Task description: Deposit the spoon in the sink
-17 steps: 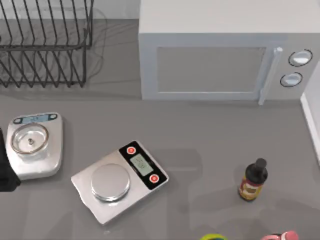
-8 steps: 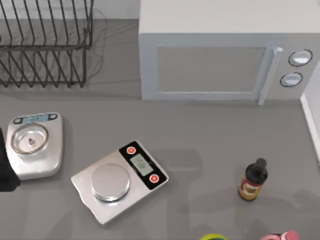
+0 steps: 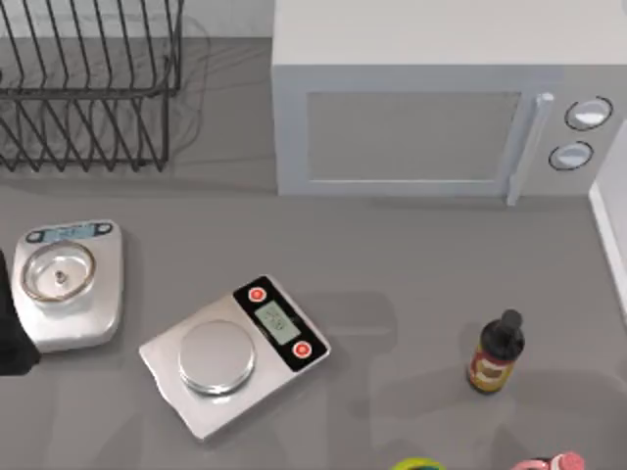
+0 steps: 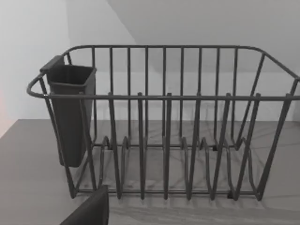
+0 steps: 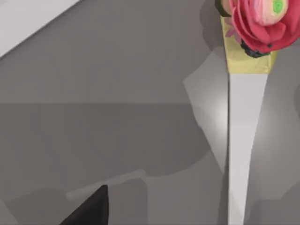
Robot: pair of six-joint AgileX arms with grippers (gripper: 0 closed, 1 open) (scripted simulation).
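Along the lower right edge of the top view, soft shadows on the table (image 3: 421, 245) are noted to have shifted over the last second. The two scales (image 3: 230, 352), the bottle (image 3: 495, 352) and the microwave (image 3: 441, 108) are unmoved. This is taken to mean the right arm is travelling above that corner, with no pickup made yet.

The right gripper (image 5: 89, 208) is recorded at the lower left of its wrist view; whether it is released or clenched cannot be told. A long pale tapering piece topped by a pink flower, at the right of that frame, is judged to be the spoon (image 5: 241, 140). It lies flat on the table, well apart from the gripper.

The left arm (image 3: 10, 333) is parked at the left edge, facing the dish rack (image 4: 164, 98).
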